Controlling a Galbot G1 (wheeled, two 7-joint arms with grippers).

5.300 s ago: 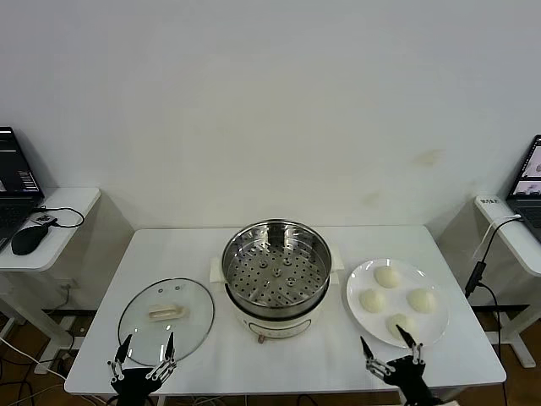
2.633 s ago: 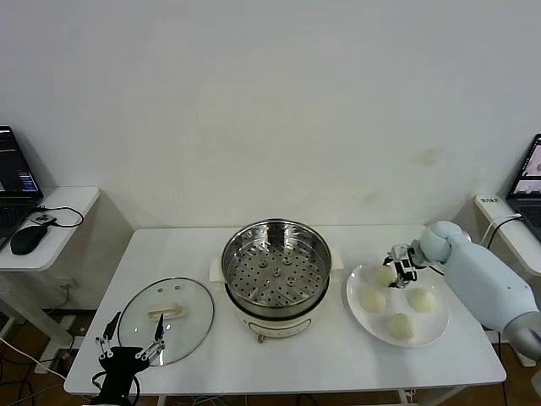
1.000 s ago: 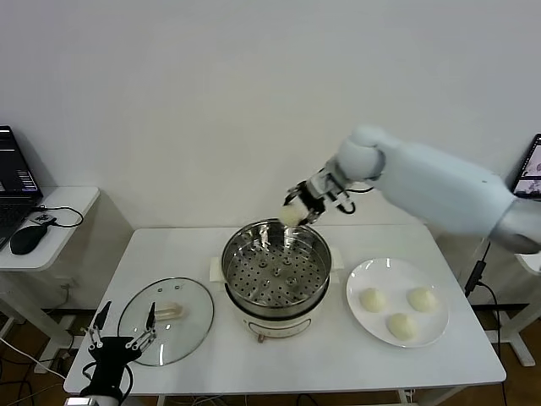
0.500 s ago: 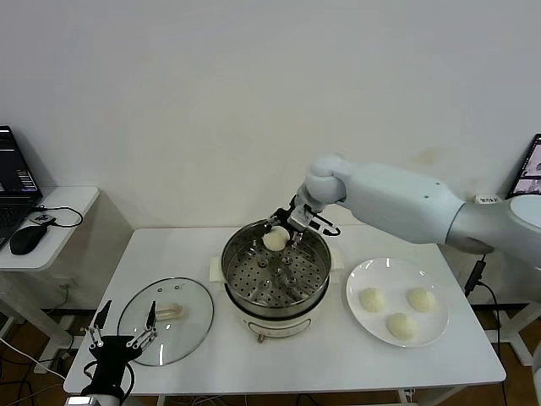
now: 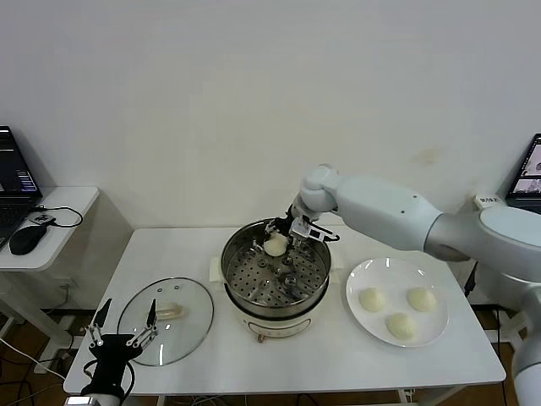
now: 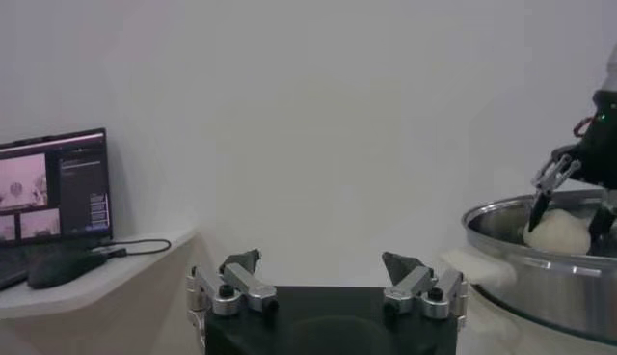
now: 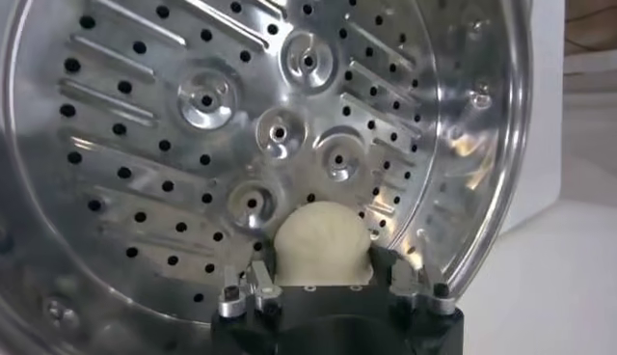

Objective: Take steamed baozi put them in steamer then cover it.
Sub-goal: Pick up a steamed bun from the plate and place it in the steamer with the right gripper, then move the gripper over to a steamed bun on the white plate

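Observation:
My right gripper (image 5: 279, 239) is opening around a cream-white baozi (image 5: 275, 244) inside the steamer (image 5: 276, 272), near the far rim. In the right wrist view the baozi (image 7: 322, 247) sits between the jaws, on the perforated tray (image 7: 241, 145). Three more baozi (image 5: 373, 299) (image 5: 421, 298) (image 5: 401, 325) lie on the white plate (image 5: 372, 324) at the right. The glass cover (image 5: 166, 320) with its cream handle lies flat on the table at the left. My left gripper (image 5: 123, 337) is open and empty at the table's front left edge, just by the cover.
The white table (image 5: 338, 364) carries cover, steamer and plate in a row. Side desks stand at both sides, the left one with a mouse (image 5: 28, 238) and a laptop. A cable (image 5: 478, 275) hangs at the right.
My right arm has carried one baozi from the plate over the steamer and lowered it inside. The left arm has barely moved.

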